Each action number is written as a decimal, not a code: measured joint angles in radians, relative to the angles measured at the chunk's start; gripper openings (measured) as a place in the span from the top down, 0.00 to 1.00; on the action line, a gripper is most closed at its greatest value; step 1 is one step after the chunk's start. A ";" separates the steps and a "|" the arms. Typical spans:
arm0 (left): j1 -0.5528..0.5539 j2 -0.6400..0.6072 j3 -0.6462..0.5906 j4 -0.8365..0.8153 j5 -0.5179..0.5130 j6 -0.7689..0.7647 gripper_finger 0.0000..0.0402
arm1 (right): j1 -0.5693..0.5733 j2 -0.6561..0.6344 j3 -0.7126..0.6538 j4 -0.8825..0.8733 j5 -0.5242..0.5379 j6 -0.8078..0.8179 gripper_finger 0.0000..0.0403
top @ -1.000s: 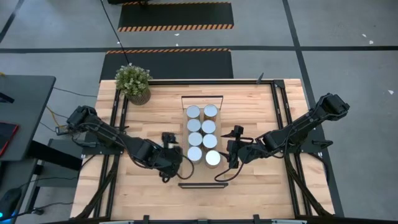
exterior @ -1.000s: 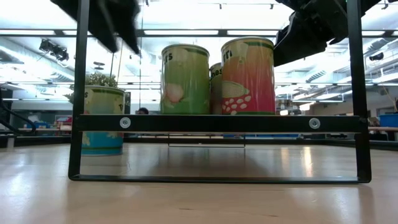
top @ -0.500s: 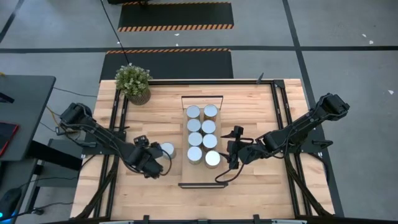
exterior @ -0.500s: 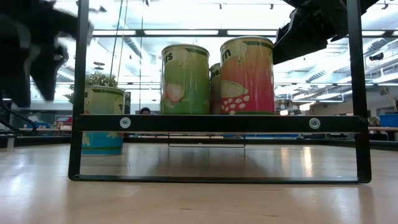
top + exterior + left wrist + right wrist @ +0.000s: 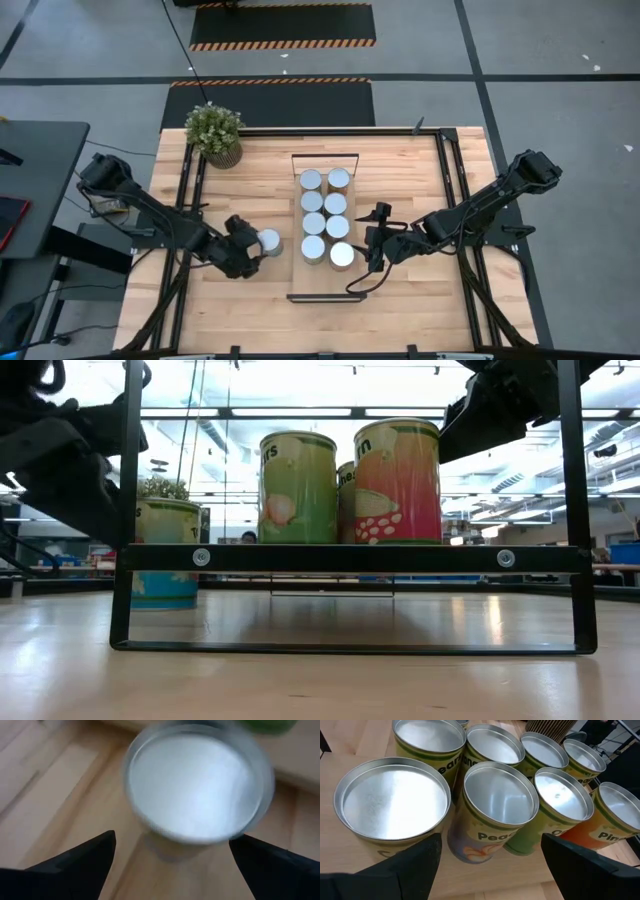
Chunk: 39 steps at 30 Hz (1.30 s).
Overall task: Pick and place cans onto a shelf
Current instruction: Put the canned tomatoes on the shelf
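Several cans with silver tops [image 5: 313, 247] stand in two rows on the light-wood shelf [image 5: 322, 283] at the table's middle; they also show in the low view [image 5: 398, 480] and the right wrist view [image 5: 500, 795]. One more can [image 5: 269, 241] stands on its base on the tabletop just left of the shelf, and shows in the low view [image 5: 165, 550]. My left gripper [image 5: 247, 252] is open just left of this can [image 5: 197, 785], with a finger off to each side and short of it. My right gripper [image 5: 375, 240] is open and empty, right of the shelf.
A potted green plant [image 5: 214, 132] stands at the table's far left corner. Black frame rails run along the table's left [image 5: 185, 200] and right [image 5: 452, 180]. The shelf's black end bar [image 5: 350, 557] fronts the low view. Bare wood lies toward the near edge [image 5: 320, 325].
My left gripper has drawn back from beside the shelf toward the table's left edge and gone lower. This has uncovered the single can left of the shelf, which has stayed standing in place.
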State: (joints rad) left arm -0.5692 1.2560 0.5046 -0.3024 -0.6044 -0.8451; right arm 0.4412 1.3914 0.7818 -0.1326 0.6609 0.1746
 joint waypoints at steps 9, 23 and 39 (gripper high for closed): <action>0.012 0.013 -0.138 0.367 -0.128 0.188 0.02 | 0.001 0.000 0.000 0.011 0.000 -0.002 0.13; 0.012 -0.004 -0.117 0.432 -0.134 0.367 0.21 | 0.013 -0.049 0.003 -0.029 0.006 -0.009 0.13; 0.071 -0.128 0.431 -0.049 -0.148 0.702 0.19 | 0.054 -0.160 0.072 0.017 0.047 -0.089 0.13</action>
State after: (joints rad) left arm -0.4983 1.1278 0.9353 -0.3518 -0.7527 -0.1431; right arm 0.4955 1.2319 0.8536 -0.1151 0.7083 0.0855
